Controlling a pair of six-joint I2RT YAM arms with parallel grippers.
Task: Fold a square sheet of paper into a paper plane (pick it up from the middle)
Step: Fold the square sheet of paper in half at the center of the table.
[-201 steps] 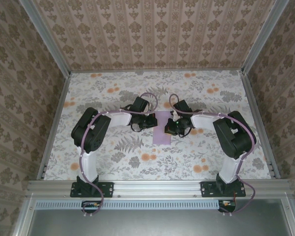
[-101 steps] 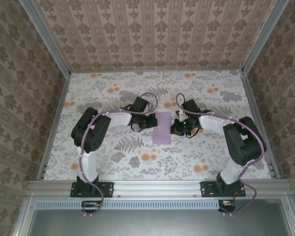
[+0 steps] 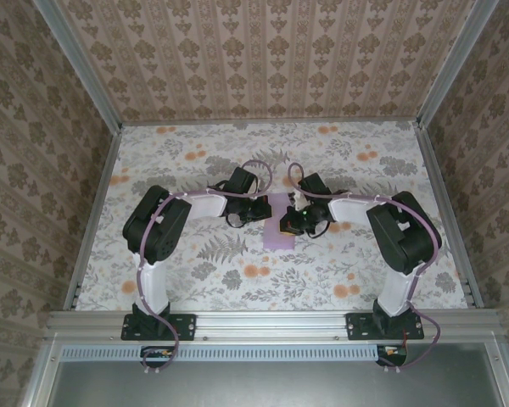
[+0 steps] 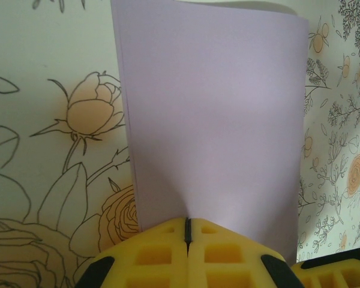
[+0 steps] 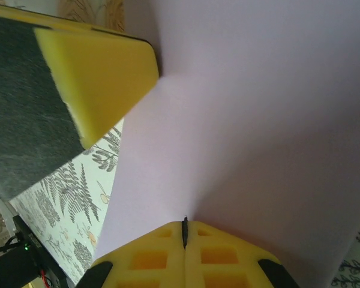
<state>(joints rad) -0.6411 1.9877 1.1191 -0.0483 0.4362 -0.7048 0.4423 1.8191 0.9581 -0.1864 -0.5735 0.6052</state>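
The lilac-purple sheet of paper (image 3: pixel 277 237) lies mid-table between both arms as a narrow upright rectangle. In the left wrist view the paper (image 4: pixel 216 120) shows two layers along its left edge. My left gripper (image 3: pixel 261 209) is at the sheet's left edge, its yellow jaws (image 4: pixel 188 223) shut on the near edge. My right gripper (image 3: pixel 288 222) sits over the sheet's right part and is shut (image 5: pixel 184 225) empty, its tips over the smooth paper. One of the left gripper's fingers (image 5: pixel 96 72) touches the sheet at the upper left of the right wrist view.
A floral tablecloth (image 3: pixel 204 271) covers the table, with patterned walls on three sides and a metal rail (image 3: pixel 271 320) along the near edge. Both arm bases stand on that rail.
The right gripper swung out to the right, leaving more of the sheet in view, then came back left over it; the sheet is partly covered again. The left gripper stayed put.
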